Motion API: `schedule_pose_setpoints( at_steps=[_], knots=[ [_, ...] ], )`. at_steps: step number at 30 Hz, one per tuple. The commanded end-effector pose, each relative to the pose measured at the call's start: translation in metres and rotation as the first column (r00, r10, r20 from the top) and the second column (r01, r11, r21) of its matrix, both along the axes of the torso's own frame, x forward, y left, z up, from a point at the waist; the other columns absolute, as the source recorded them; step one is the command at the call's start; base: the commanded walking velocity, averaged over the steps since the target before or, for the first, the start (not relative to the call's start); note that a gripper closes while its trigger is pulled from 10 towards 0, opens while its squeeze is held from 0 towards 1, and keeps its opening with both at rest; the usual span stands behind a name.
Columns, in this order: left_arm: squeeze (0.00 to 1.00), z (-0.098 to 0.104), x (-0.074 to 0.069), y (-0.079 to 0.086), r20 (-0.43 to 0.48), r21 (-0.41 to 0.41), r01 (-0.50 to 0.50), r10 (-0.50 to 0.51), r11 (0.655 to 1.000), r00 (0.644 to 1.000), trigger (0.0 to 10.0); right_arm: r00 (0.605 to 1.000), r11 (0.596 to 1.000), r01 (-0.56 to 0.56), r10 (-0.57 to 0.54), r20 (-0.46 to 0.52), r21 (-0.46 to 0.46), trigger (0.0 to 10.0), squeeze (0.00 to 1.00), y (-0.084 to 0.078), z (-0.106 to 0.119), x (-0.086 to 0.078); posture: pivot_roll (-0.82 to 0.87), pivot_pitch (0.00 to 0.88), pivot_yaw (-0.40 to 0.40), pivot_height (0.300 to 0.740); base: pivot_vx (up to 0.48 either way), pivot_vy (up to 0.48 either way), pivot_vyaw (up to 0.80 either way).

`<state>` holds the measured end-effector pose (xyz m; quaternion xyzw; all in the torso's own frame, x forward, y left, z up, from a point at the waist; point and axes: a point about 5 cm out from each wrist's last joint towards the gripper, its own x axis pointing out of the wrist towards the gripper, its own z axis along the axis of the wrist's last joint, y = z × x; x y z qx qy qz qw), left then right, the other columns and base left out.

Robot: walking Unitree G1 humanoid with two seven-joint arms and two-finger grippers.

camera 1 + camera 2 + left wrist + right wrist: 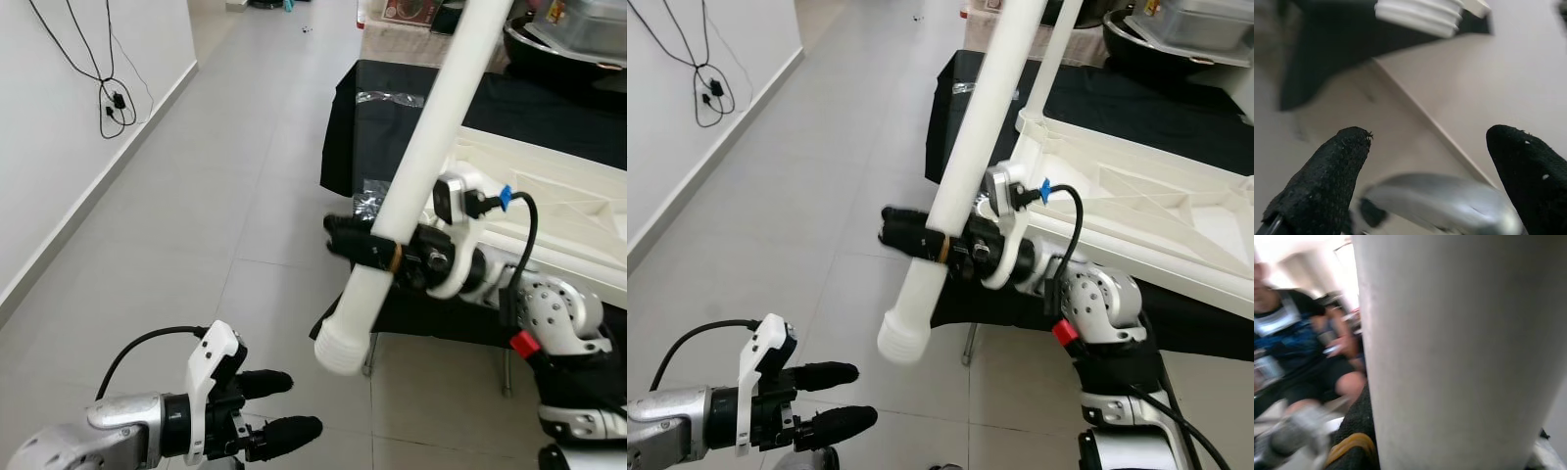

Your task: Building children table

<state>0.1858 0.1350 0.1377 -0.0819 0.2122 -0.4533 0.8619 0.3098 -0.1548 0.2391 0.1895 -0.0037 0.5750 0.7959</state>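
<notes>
From the left eye, the right gripper (358,247) was clamped around a white leg (421,166), holding it slanted just beside the upturned white tabletop (549,211), which lay on a black cloth (392,108); the leg's ribbed end (341,351) hung over the grey floor (245,166) below the tabletop's near corner, while the left gripper (284,403) hovered low, well apart from the tabletop, its fingers spread and empty. The right eye showed the same grip, with a second leg (1058,44) standing at the tabletop's far corner. The left wrist camera looked between two parted black fingertips (1327,181) at the ribbed end above. The right wrist camera, blurred, showed the leg up close against a black finger (1352,431), with a seated person (1298,347) beyond.
</notes>
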Motion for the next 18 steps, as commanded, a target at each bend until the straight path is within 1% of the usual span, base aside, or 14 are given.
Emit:
schedule_pose_setpoints(
  at_steps=[1, 2, 3, 4, 6, 7, 8, 10, 11, 12, 13, 14, 16, 18],
  knots=[
    [0.00, 0.001, 0.006, 0.003, 0.076, 0.021, -0.112, 0.110, 0.994, 0.991, 10.0, 0.978, 0.979, 0.205, -0.204, 0.048, -0.014, 0.0, 0.00, -0.015, 0.007, 0.014, 0.11, 0.105, -0.083, 0.740, 0.000, 0.000, 0.00],
    [0.00, 0.001, 0.006, 0.003, 0.076, 0.021, -0.112, 0.110, 0.994, 0.991, 10.0, 0.978, 0.979, 0.205, -0.204, 0.048, -0.014, 0.0, 0.00, -0.015, 0.007, 0.014, 0.11, 0.105, -0.083, 0.740, 0.000, 0.000, 0.00],
    [0.00, 0.005, 0.014, 0.004, 0.136, 0.021, -0.199, 0.194, 0.980, 0.971, 10.0, 0.927, 0.929, 0.370, -0.367, 0.075, -0.023, 0.0, 0.00, -0.022, 0.010, 0.026, 0.11, 0.097, -0.085, 0.740, 0.000, 0.000, 0.00],
    [0.00, 0.005, 0.014, 0.004, 0.136, 0.021, -0.199, 0.194, 0.980, 0.971, 10.0, 0.927, 0.929, 0.370, -0.367, 0.075, -0.023, 0.0, 0.00, -0.022, 0.010, 0.026, 0.11, 0.097, -0.085, 0.740, 0.000, 0.000, 0.00],
    [0.00, 0.013, 0.035, 0.011, 0.279, 0.053, -0.402, 0.373, 0.914, 0.885, 10.0, 0.748, 0.753, 0.658, -0.651, 0.130, -0.016, 0.0, 0.00, -0.032, 0.019, 0.042, 0.11, 0.085, -0.084, 0.740, 0.000, 0.000, 0.00],
    [0.00, 0.013, 0.035, 0.011, 0.279, 0.053, -0.402, 0.373, 0.914, 0.885, 10.0, 0.748, 0.753, 0.658, -0.651, 0.130, -0.016, 0.0, 0.00, -0.032, 0.019, 0.042, 0.11, 0.085, -0.084, 0.740, 0.000, 0.000, 0.00],
    [0.00, 0.019, 0.045, 0.016, 0.332, 0.040, -0.499, 0.460, 0.865, 0.824, 10.0, 0.628, 0.636, 0.771, -0.757, 0.183, -0.014, 6.9, 0.00, -0.036, 0.024, 0.046, 0.10, 0.077, -0.083, 0.740, 0.000, 0.000, 0.00],
    [0.00, 0.019, 0.045, 0.016, 0.332, 0.040, -0.499, 0.460, 0.865, 0.824, 10.0, 0.628, 0.636, 0.771, -0.757, 0.183, -0.014, 6.9, 0.00, -0.036, 0.024, 0.046, 0.10, 0.077, -0.083, 0.740, 0.000, 0.000, 0.00],
    [0.00, 0.022, 0.050, 0.019, 0.357, 0.027, -0.551, 0.506, 0.834, 0.785, 10.0, 0.555, 0.568, 0.823, -0.802, 0.221, -0.006, 10.0, 0.00, -0.038, 0.027, 0.047, 0.10, 0.077, -0.082, 0.740, 0.000, 0.000, 0.00],
    [0.00, 0.022, 0.050, 0.019, 0.357, 0.027, -0.551, 0.506, 0.834, 0.785, 10.0, 0.555, 0.568, 0.823, -0.802, 0.221, -0.006, 10.0, 0.00, -0.038, 0.027, 0.047, 0.10, 0.077, -0.082, 0.740, 0.000, 0.000, 0.00],
    [0.00, 0.032, 0.058, 0.019, 0.397, -0.031, -0.610, 0.570, 0.792, 0.719, 10.0, 0.426, 0.451, 0.892, -0.860, 0.280, 0.029, 10.0, 0.00, -0.037, 0.030, 0.046, 0.11, 0.068, -0.087, 0.740, 0.000, 0.000, 0.00],
    [0.00, 0.032, 0.058, 0.019, 0.397, -0.031, -0.610, 0.570, 0.792, 0.719, 10.0, 0.426, 0.451, 0.892, -0.860, 0.280, 0.029, 10.0, 0.00, -0.037, 0.030, 0.046, 0.11, 0.068, -0.087, 0.740, 0.000, 0.000, 0.00],
    [0.00, 0.037, 0.061, 0.017, 0.424, -0.055, -0.643, 0.601, 0.764, 0.677, 10.0, 0.373, 0.400, 0.915, -0.884, 0.281, 0.044, 10.0, 0.00, -0.036, 0.027, 0.047, 0.11, 0.066, -0.091, 0.740, 0.000, 0.000, 0.00],
    [0.00, 0.038, 0.062, 0.016, 0.430, -0.060, -0.658, 0.614, 0.750, 0.661, 10.0, 0.380, 0.405, 0.913, -0.885, 0.270, 0.042, 10.0, 0.00, -0.034, 0.025, 0.048, 0.11, 0.069, -0.092, 0.740, 0.000, 0.000, 0.00]
  ],
)
